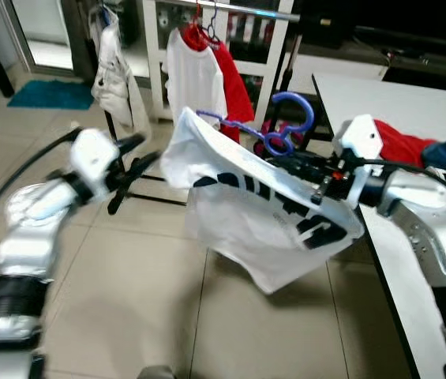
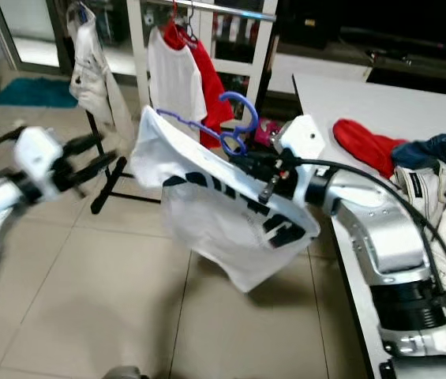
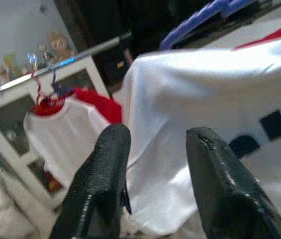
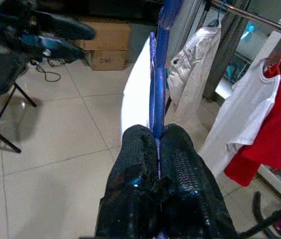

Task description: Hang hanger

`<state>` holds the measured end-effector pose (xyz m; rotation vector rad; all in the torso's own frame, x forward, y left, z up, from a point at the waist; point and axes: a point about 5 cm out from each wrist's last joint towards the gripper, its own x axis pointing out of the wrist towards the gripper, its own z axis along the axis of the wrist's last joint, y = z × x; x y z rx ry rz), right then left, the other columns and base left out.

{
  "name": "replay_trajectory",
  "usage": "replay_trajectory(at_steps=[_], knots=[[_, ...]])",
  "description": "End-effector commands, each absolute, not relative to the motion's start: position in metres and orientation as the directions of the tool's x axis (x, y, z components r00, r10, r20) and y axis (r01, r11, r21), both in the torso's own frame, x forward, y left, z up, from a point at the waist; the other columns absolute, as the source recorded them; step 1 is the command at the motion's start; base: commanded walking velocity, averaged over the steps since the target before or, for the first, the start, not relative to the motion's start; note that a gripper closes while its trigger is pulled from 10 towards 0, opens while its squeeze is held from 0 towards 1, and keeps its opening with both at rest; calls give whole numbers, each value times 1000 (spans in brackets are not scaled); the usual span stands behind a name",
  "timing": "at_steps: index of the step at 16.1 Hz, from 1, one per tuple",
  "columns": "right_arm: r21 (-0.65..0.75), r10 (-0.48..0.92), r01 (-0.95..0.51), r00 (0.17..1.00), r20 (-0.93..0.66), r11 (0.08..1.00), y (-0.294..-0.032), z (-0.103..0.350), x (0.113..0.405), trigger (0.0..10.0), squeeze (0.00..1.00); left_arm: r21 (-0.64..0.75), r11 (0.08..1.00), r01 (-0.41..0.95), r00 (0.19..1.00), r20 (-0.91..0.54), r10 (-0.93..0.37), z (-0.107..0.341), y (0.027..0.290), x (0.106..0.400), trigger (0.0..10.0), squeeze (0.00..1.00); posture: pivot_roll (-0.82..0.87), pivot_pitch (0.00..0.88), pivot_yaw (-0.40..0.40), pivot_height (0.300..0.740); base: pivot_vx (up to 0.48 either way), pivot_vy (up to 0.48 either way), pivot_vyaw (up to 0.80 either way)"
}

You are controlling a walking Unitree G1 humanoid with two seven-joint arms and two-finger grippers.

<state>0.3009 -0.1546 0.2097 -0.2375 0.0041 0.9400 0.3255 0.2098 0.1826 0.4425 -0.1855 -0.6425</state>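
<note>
Beside the table's near edge (image 1: 380,260), the right gripper (image 4: 157,149) pinches the blue hanger (image 1: 290,126) tight; its limp white T-shirt (image 1: 262,205) likely sways, so the stiff frame is the hold. The left gripper (image 3: 155,164) gapes empty. Beyond, the rail (image 1: 238,8) waits.

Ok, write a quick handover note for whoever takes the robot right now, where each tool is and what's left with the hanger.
Right tool: shut on the blue hanger, held out in the air over the floor, a white shirt with dark print draped on it.
Left tool: open, holding nothing, just beside the shirt's edge.
Clothes rail: ahead, already carrying a white top and a red top.
Done: hanger with shirt is picked up.
Left: bring the hook to the rail, hang it, let go.
</note>
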Motion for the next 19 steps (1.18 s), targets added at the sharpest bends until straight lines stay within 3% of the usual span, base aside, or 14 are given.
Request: replay_trajectory(at_steps=[1,2,5,7,9,11,14,18,19], knots=[[-218,823,-813,565,-68,540,-149,221,295,10000,0,488,699,523,788,38,-615,183,200,329,10000,82,94,0,-64,740,0,0,0],[-206,831,-822,552,-63,530,-146,220,292,10000,0,519,719,462,818,63,-571,185,200,334,10000,0,87,0,-55,740,0,0,0],[-186,843,-834,536,-46,520,-150,222,285,10000,0,505,803,318,893,124,-432,190,227,338,10000,0,78,0,-46,740,0,0,0],[-182,863,-853,504,-43,489,-151,224,281,10000,0,493,820,292,904,138,-405,194,237,338,10000,0,81,0,-49,740,0,0,0],[-176,893,-886,446,-62,430,-152,226,274,10000,0,471,777,417,853,91,-513,193,238,335,10000,0,88,0,-55,740,0,0,0],[-175,897,-890,437,-64,421,-153,227,274,10000,0,463,761,454,846,44,-531,187,240,336,10000,0,92,0,-58,740,0,0,0],[-174,906,-899,418,-64,402,-152,229,273,10000,0,373,689,621,751,-34,-659,178,232,332,10000,0,92,0,-59,740,0,0,0],[-174,907,-901,415,-74,398,-154,229,272,10000,0,295,613,733,652,-49,-757,181,230,322,10000,0,77,0,-46,740,0,0,0],[-174,905,-900,417,-78,400,-155,229,271,10000,0,280,588,759,626,-65,-777,180,231,319,4157,0,76,0,-47,740,0,0,0]])
